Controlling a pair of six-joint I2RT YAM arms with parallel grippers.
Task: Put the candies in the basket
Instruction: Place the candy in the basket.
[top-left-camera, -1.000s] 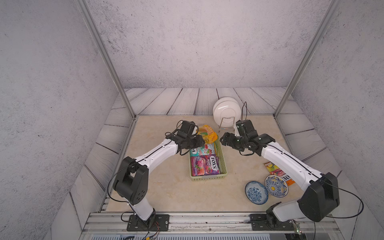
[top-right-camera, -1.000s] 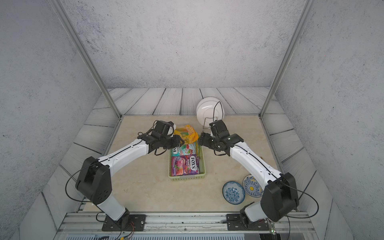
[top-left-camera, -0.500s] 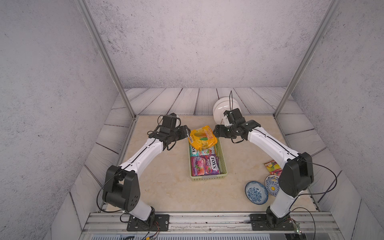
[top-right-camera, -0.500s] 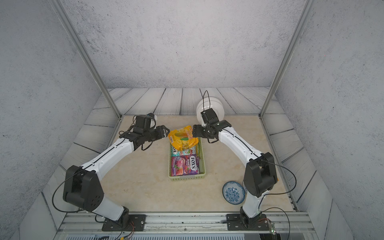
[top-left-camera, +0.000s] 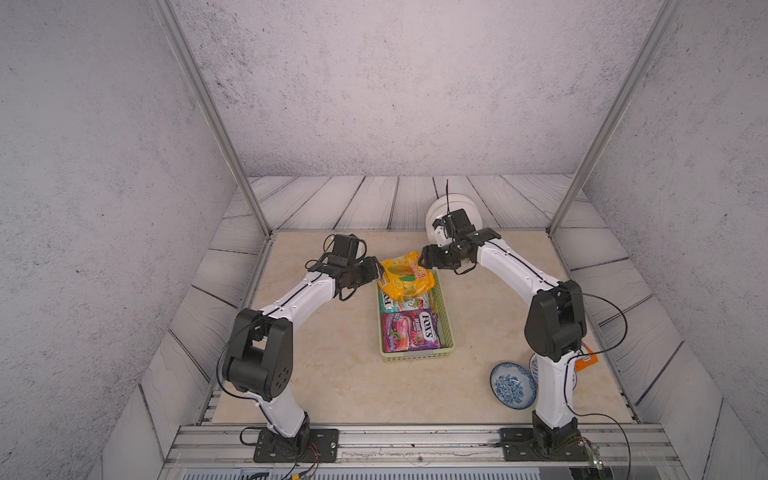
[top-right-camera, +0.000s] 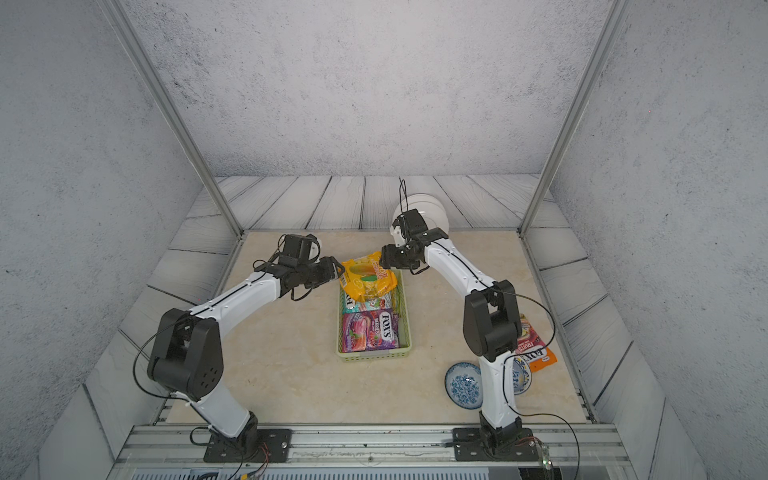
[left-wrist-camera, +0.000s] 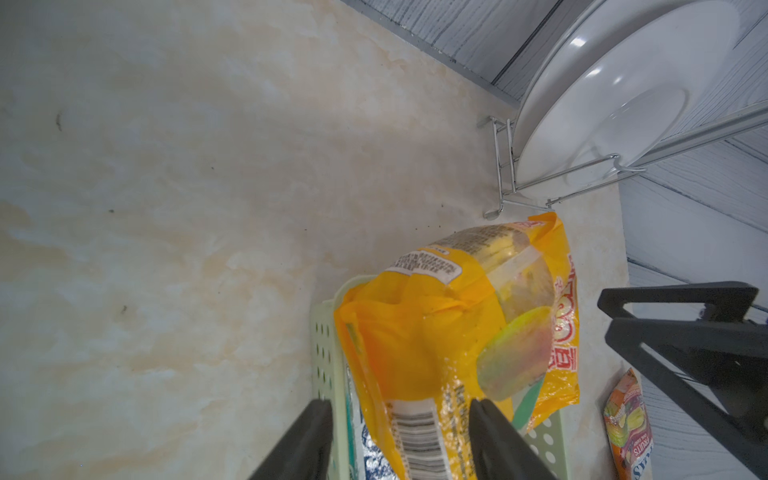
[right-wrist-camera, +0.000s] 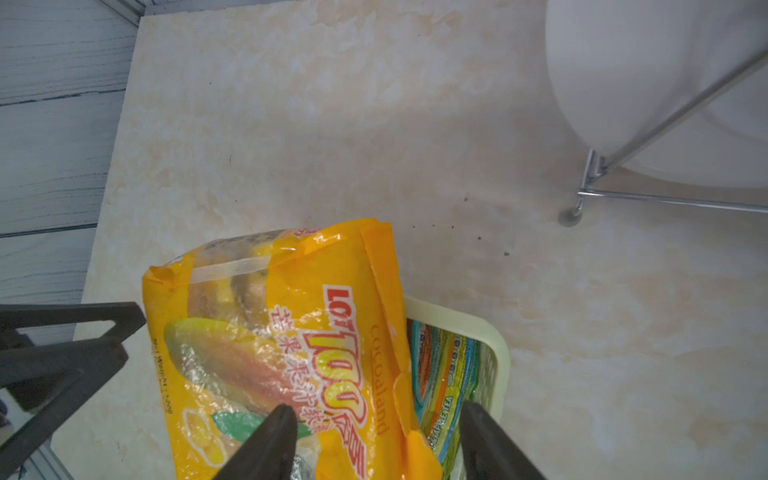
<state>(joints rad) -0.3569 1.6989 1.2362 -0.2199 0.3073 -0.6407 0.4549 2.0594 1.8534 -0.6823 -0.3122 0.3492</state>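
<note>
My left tool (top-left-camera: 376, 269) and right tool (top-left-camera: 422, 254), jaws apart, flank the yellow bag (top-left-camera: 405, 279) perched at the basket's (top-left-camera: 415, 356) 12 o'clock end; next, I judge, comes the orange packet (top-right-camera: 536, 351) on the bench (top-right-camera: 291, 374) at 4 o'clock.

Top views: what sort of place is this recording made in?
Probably a staged robot test booth, not a real kitchen: grey panel walls on aluminium posts, left arm and right arm bolted to a metal rail, and a marble-look tabletop holding white plates and a candy basket.
</note>
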